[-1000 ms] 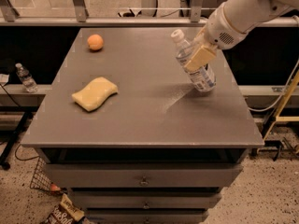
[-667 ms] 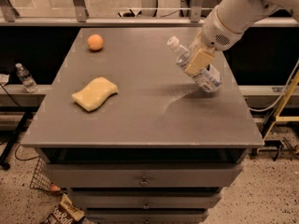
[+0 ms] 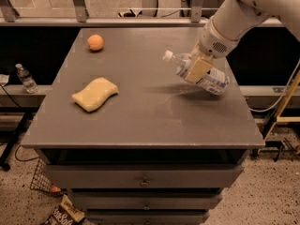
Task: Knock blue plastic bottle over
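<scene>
The blue plastic bottle [image 3: 213,79] is clear and bluish, with a white cap and a blue-and-white label. It leans steeply to the left, nearly lying down, at the right side of the grey table [image 3: 140,116]. Its cap [image 3: 167,56] points left and is raised above the tabletop. My gripper [image 3: 198,68], tan at the tip of the white arm, reaches in from the upper right. It sits against the bottle's middle and covers part of it.
A yellow sponge [image 3: 95,93] lies at the table's left. An orange [image 3: 95,42] sits at the far left corner. A small clear bottle [image 3: 26,78] stands on a ledge left of the table. A snack bag [image 3: 63,214] and wire basket [image 3: 40,178] are on the floor.
The bottle has tipped from leaning nearly upright to almost horizontal, its cap swinging left and down. My gripper has moved down with it.
</scene>
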`<state>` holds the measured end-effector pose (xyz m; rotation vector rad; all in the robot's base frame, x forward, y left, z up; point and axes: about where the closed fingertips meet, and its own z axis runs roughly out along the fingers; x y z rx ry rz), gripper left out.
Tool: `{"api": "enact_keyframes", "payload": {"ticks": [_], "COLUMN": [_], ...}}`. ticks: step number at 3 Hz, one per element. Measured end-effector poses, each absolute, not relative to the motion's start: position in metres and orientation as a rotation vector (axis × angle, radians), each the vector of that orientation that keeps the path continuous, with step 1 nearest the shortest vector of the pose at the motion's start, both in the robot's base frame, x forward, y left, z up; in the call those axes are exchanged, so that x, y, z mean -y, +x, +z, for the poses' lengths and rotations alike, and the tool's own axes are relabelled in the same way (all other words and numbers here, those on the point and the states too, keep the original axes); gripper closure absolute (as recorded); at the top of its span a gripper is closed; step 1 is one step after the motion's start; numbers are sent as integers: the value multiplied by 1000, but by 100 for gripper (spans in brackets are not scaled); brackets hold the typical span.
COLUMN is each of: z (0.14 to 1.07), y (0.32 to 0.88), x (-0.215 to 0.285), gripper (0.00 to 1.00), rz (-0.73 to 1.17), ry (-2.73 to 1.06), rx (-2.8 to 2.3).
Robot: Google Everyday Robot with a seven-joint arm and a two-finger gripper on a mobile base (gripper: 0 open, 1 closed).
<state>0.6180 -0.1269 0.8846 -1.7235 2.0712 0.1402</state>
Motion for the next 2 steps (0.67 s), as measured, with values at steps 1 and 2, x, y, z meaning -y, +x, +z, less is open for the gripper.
{"api": "enact_keyframes", "payload": {"ticks": [1,2], "z": [876,869], "y": [617,617], "x": [126,129], "gripper": [100,100], "rz": [178,177], "ry": [-1730,-1738], "rx": [-2084,-2113]}}
